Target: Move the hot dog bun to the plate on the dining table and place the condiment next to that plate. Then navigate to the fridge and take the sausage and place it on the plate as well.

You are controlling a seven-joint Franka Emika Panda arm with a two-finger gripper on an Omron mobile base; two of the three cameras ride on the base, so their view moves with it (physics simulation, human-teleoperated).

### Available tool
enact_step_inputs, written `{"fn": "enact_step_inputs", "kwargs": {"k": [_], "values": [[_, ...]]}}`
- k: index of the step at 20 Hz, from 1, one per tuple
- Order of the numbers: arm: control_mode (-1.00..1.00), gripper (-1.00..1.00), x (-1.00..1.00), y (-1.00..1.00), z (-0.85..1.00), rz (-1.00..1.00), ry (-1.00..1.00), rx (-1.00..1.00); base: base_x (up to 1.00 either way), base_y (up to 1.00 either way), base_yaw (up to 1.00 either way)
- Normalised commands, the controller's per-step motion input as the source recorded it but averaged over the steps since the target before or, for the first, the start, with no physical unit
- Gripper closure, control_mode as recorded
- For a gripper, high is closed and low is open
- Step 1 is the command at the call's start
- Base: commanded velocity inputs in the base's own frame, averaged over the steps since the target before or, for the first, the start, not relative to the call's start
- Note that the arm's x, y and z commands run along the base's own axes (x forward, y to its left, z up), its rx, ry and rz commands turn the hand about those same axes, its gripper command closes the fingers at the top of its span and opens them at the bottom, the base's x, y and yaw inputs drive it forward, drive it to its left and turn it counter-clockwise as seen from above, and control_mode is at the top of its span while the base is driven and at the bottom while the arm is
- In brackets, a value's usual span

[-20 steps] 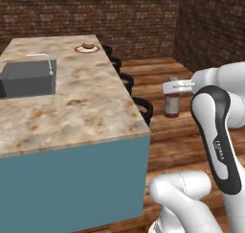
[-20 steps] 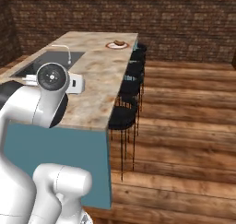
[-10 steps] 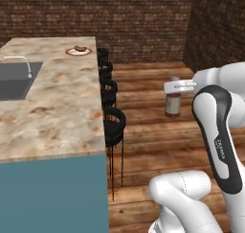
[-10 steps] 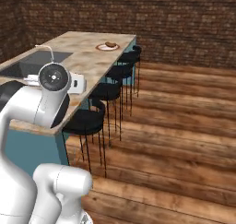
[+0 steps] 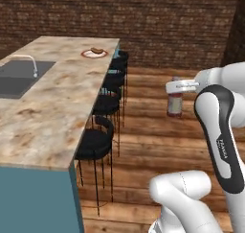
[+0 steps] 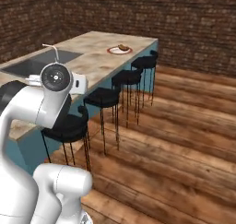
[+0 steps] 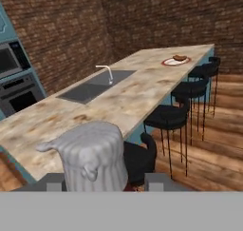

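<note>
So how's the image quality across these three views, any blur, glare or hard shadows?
Left base view: flat even light, no glare, the plate small and soft-edged on the dining table. Right base view: same flat light, no stool shadows on the floor. Hand view: the condiment held at the gripper looms large and coarse, its cap towards the camera.

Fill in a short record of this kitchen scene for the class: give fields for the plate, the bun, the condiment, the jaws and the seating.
plate: red-rimmed plate at the far end of the dining table, near the stool-side edge
bun: hot dog bun lying on that plate
condiment: condiment upright, carried in the gripper over the wooden floor, away from the table
jaws: closed on the bottle's cap
seating: black stools in a row along the table's side
sink: sink with a tap, set in the tabletop
</note>
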Motion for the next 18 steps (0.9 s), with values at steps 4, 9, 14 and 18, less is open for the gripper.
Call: {"fn": "enact_step_inputs", "kwargs": {"k": [4,9,14,18], "values": [[1.0,1.0,0.0,0.0,0.0,0.0,0.0,0.0,0.73,-0.84,0.42],[1.0,1.0,0.0,0.0,0.0,0.0,0.0,0.0,0.72,-0.87,0.41],[1.0,1.0,0.0,0.0,0.0,0.0,0.0,0.0,0.72,-0.91,0.39],[1.0,1.0,0.0,0.0,0.0,0.0,0.0,0.0,0.73,-0.93,0.38]]}}
